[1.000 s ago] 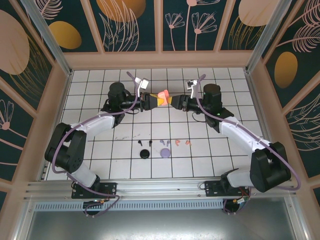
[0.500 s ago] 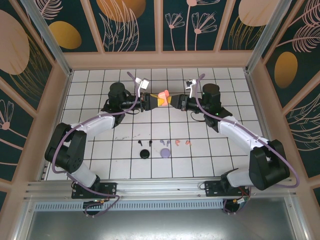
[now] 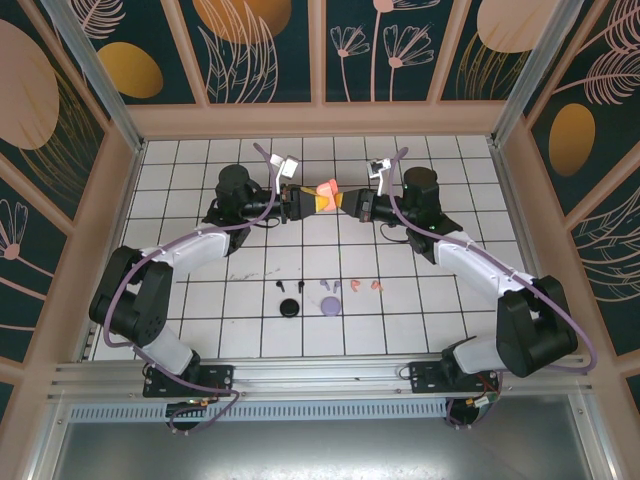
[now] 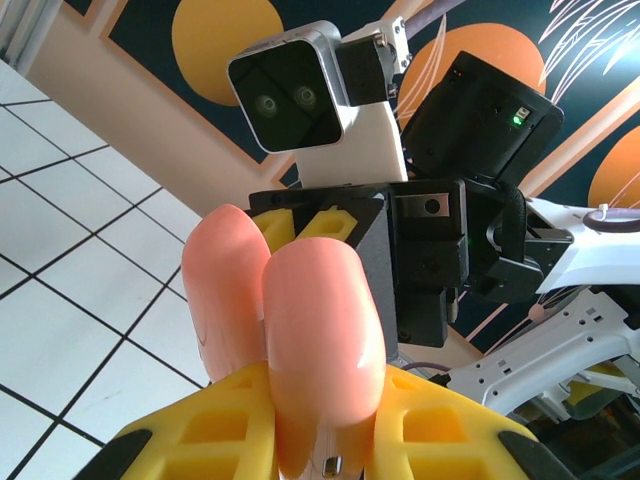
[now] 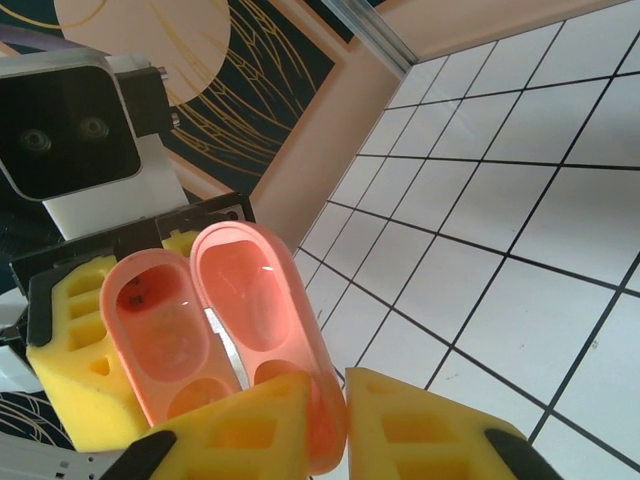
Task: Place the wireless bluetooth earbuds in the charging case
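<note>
Salmon-pink case [image 3: 326,189]; black, lilac, salmon earbuds [image 3: 336,285]; white black-lined table [image 3: 200,310]

The white tiled table [image 3: 200,320] bears a row of earbuds [image 3: 335,286], with a black disc [image 3: 290,307] and a lilac disc [image 3: 330,306] beside.

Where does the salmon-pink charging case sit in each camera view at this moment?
Top external: salmon-pink charging case upper centre, over the far tiles.
Left wrist: case lower centre, two rounded outer shells facing the camera.
Right wrist: case lower left, open, both hollow insides facing the camera.
Shared landmark: the white grid table, at left in the left wrist view, at right in the right wrist view.
</note>
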You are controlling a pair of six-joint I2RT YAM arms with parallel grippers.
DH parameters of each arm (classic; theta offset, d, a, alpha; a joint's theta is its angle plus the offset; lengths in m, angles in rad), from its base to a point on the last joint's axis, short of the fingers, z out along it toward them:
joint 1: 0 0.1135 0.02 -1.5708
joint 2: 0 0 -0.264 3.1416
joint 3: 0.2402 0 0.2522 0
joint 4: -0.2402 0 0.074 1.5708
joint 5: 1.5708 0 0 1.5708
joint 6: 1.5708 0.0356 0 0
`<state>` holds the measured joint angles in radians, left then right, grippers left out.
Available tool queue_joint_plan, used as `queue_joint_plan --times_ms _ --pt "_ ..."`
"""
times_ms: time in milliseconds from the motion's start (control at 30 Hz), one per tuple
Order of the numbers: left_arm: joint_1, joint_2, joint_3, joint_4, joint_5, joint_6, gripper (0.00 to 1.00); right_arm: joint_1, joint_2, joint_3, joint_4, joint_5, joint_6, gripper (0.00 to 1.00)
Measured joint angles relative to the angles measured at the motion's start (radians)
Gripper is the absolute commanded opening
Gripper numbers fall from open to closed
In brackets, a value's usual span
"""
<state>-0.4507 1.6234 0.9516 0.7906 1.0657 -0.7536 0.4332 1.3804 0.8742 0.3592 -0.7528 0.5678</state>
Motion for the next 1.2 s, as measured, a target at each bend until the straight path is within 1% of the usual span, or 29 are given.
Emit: queue_joint_plan --times_ms 67,167,200,233,300,333,367,400,433,500,633,733,900,1000,1200 --pt "0.000 0.000 0.000 0.003 0.000 0.000 0.00 0.000 0.000 0.000 0.000 0.002 0.000 0.11" --pt "0.000 0.000 0.000 0.006 -0.001 -0.001 0.00 0.000 0.000 0.000 0.002 0.003 0.000 0.02" --pt "0.000 0.000 0.000 0.006 -0.002 -0.003 0.00 0.000 0.000 0.000 0.002 0.003 0.002 0.00" --pt "0.000 0.000 0.000 0.006 -0.004 -0.003 0.08 0.000 0.000 0.000 0.001 0.004 0.005 0.00" --pt "0.000 0.000 0.000 0.006 -0.009 -0.004 0.29 0.000 0.000 0.000 0.001 0.007 0.005 0.00" --pt "0.000 0.000 0.000 0.005 -0.015 0.000 0.42 0.000 0.000 0.000 -0.001 0.011 0.004 0.00" --pt "0.000 0.000 0.000 0.002 -0.027 0.008 0.51 0.000 0.000 0.003 -0.009 0.011 -0.001 0.00" --pt "-0.002 0.000 -0.001 -0.005 -0.046 0.017 0.58 0.002 0.000 0.008 -0.026 0.014 -0.007 0.00" --pt "-0.002 -0.002 -0.002 -0.020 -0.066 0.029 0.62 0.006 0.000 0.018 -0.051 0.021 -0.015 0.00" --pt "-0.002 -0.008 -0.004 -0.060 -0.103 0.062 0.68 0.008 0.000 0.045 -0.107 0.039 -0.040 0.00" --pt "0.006 -0.039 -0.004 -0.170 -0.161 0.146 0.75 0.006 0.000 0.122 -0.245 0.098 -0.119 0.00" --pt "0.021 -0.066 0.023 -0.290 -0.188 0.233 0.79 0.000 0.000 0.177 -0.343 0.140 -0.183 0.00" --pt "0.041 -0.075 0.169 -0.557 -0.212 0.422 0.83 -0.007 0.007 0.263 -0.520 0.222 -0.306 0.00" --pt "0.043 -0.074 0.284 -0.733 -0.212 0.545 0.83 -0.007 0.023 0.327 -0.616 0.279 -0.385 0.00" --pt "0.043 -0.025 0.474 -1.011 -0.200 0.735 0.82 -0.007 0.037 0.391 -0.752 0.372 -0.539 0.00"
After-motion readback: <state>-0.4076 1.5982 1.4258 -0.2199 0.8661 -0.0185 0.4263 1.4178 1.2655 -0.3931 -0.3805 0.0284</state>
